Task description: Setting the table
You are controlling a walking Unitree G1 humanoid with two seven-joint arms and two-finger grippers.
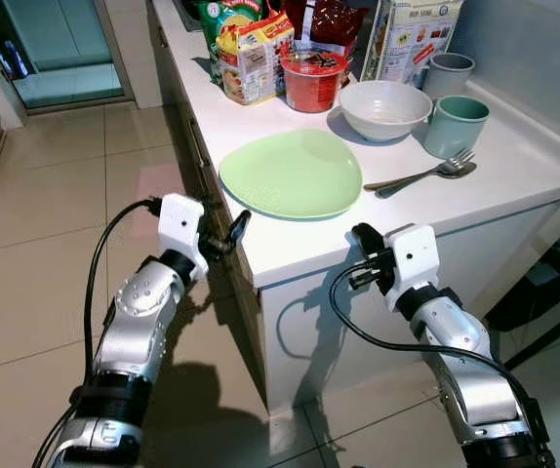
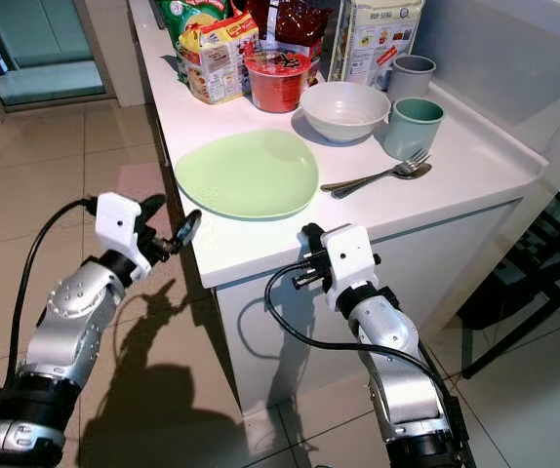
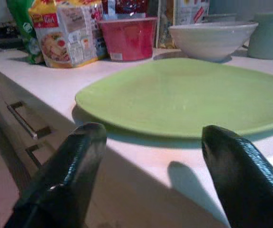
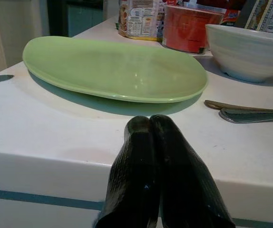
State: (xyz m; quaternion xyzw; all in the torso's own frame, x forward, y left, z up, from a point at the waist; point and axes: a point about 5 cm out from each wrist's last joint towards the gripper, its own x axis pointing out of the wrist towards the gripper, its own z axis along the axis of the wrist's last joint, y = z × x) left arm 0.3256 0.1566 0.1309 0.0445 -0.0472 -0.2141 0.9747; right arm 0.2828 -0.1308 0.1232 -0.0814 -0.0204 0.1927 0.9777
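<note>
One fork (image 1: 424,175) lies tines toward cup (image 1: 455,125).

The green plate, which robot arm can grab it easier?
Probably left. The left claw is open at the green plate's edge, while the right claw is shut, at the counter edge.

Left end effector (image 1: 223,237) fingers spread apart; right end effector (image 4: 162,156) fingers pressed together.

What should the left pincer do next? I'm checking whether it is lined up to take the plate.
Probably ease the left pincer forward toward the green plate. Its fingers are spread at counter height, facing the plate's near rim and not touching it. The right pincer is shut at the white counter's front edge.
</note>
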